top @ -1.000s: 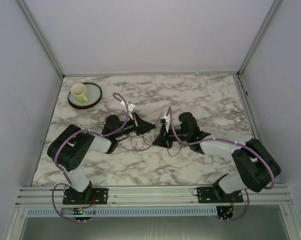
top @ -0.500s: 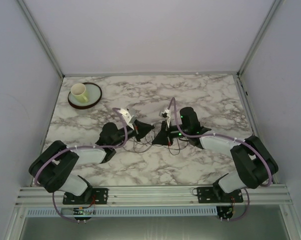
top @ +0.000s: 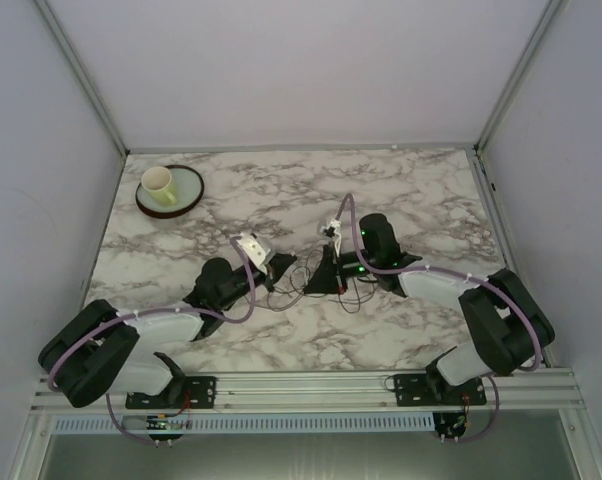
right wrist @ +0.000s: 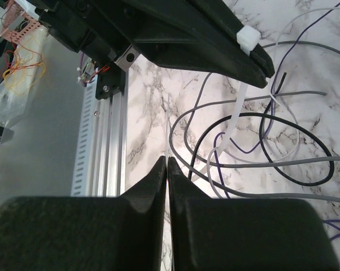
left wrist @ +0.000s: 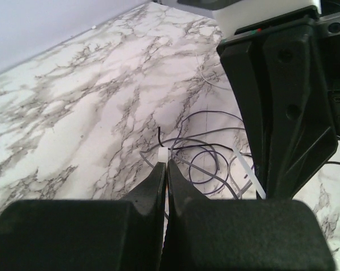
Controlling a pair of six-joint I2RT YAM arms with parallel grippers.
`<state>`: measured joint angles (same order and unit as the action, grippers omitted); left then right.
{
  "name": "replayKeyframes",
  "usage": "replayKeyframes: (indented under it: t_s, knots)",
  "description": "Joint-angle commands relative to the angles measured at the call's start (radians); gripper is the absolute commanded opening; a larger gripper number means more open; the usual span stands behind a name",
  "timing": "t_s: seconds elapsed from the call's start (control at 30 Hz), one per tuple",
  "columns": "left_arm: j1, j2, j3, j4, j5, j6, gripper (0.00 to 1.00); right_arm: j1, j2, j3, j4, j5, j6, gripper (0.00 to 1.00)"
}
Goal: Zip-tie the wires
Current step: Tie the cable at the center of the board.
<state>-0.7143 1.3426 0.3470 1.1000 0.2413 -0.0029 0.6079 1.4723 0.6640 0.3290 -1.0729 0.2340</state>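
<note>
Inward, both arms (top: 431,282) low: left end effector (left wrist: 164,165) closed on zip tie (left wrist: 163,154), right end effector (right wrist: 168,161) closed.

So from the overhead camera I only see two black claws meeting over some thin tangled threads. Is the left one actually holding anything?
Observer: Yes. Its wrist camera shows the left claw shut on a small white zip-tie head.
Operator: Where's the rest of the tie?
Observer: The right wrist camera shows the white strap running from under that claw down among the wires, which lie in loose grey, black and purple loops.
Operator: And the right claw?
Observer: The right claw is shut too, tips together. I can't tell whether it grips anything.
</note>
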Motion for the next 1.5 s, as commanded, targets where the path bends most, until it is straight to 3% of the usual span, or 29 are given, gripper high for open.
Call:
replayKeyframes:
  t_s: [0.0, 0.7, 1.47]
  knots:
    - [-0.029, -0.054, -0.01, -0.041, -0.067, 0.114, 0.0, -0.011, 0.025, 0.038, 0.041, -0.08, 0.014, 0.0]
    - [-0.084, -0.057, -0.023, -0.018, -0.12, 0.173, 0.0, -0.016, 0.091, 0.084, -0.073, -0.207, 0.037, 0.0]
    - [-0.148, -0.116, 0.009, -0.109, -0.117, 0.262, 0.0, -0.045, 0.195, 0.218, -0.368, -0.334, -0.168, 0.0]
